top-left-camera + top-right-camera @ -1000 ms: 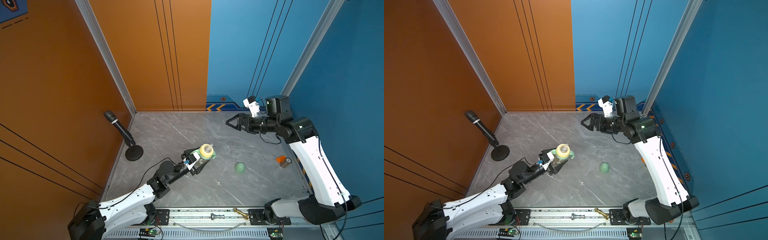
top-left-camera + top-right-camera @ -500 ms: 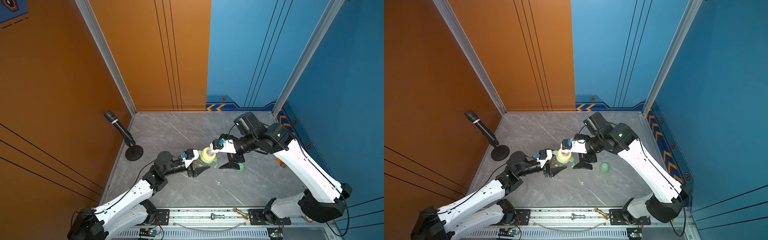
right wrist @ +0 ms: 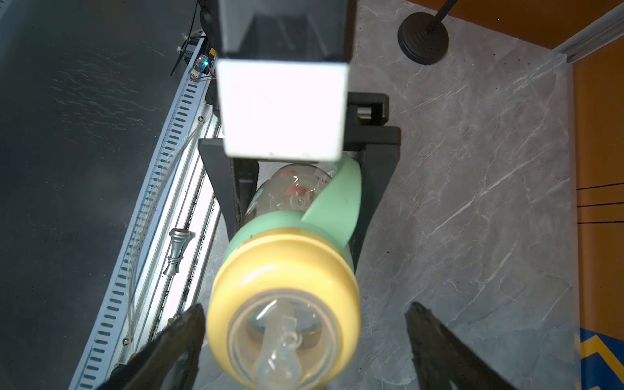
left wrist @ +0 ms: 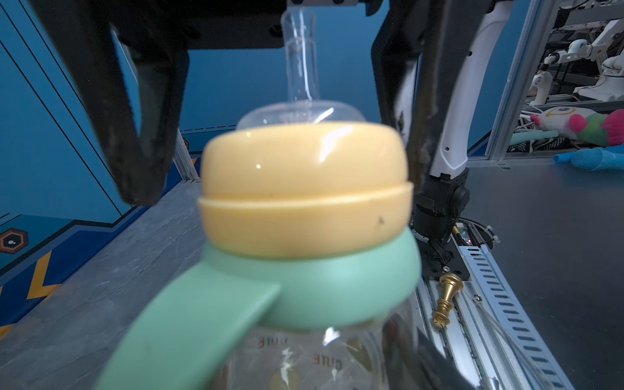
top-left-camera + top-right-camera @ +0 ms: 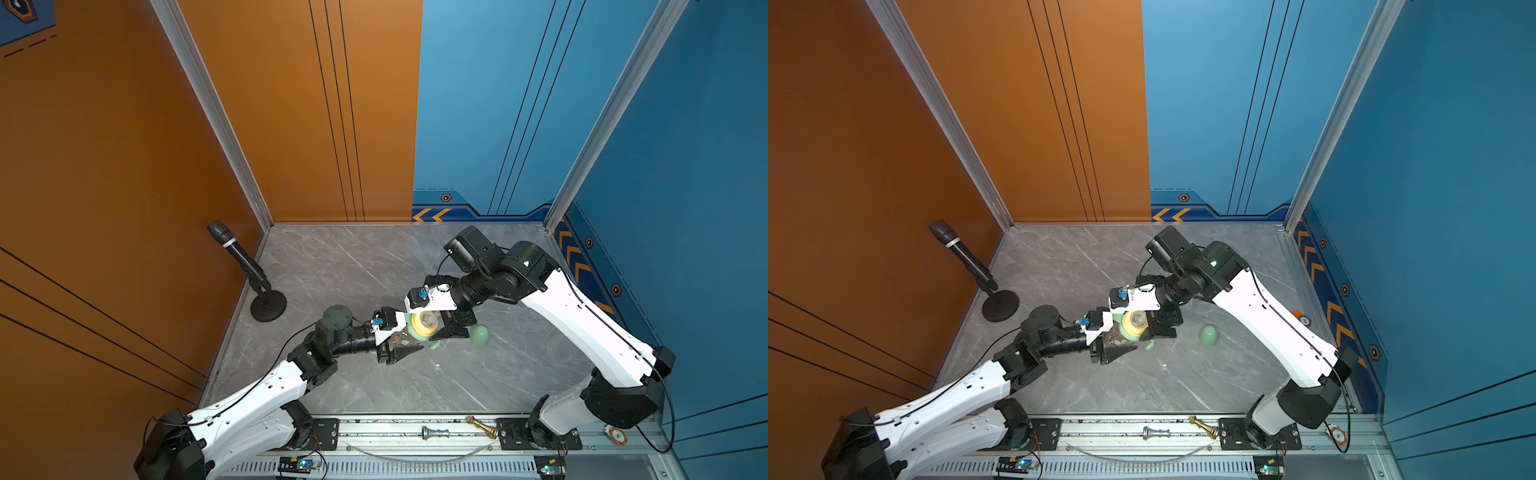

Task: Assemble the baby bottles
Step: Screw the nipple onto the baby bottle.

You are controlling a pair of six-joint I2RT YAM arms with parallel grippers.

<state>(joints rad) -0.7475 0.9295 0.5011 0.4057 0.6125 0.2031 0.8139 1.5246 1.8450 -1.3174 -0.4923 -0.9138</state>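
Observation:
The baby bottle is held roughly upright above the middle of the table, with my left gripper (image 5: 397, 349) (image 5: 1113, 350) shut on its clear body (image 3: 293, 192) (image 4: 304, 358). A mint-green two-handled ring (image 4: 304, 287) (image 3: 341, 199) and a yellow collar (image 5: 422, 328) (image 5: 1133, 328) (image 3: 283, 270) with a clear teat (image 4: 300, 67) (image 3: 277, 358) sit on its neck. My right gripper (image 5: 428, 322) (image 3: 305, 337) is open, its fingers (image 4: 135, 141) (image 3: 435, 337) straddling the collar. The mint-green dome cap (image 5: 480, 334) (image 5: 1208, 335) lies on the table to the right.
A microphone on a round stand (image 5: 245, 266) stands at the table's left edge. On the front rail lie a silver chess piece (image 5: 434, 432) and a gold chess piece (image 5: 482, 426). A small orange object (image 5: 1302, 318) sits by the right wall.
My right arm swung from the back of the table down to the bottle, and its open jaws now flank the yellow collar. The left gripper kept hold of the bottle and turned it a little.

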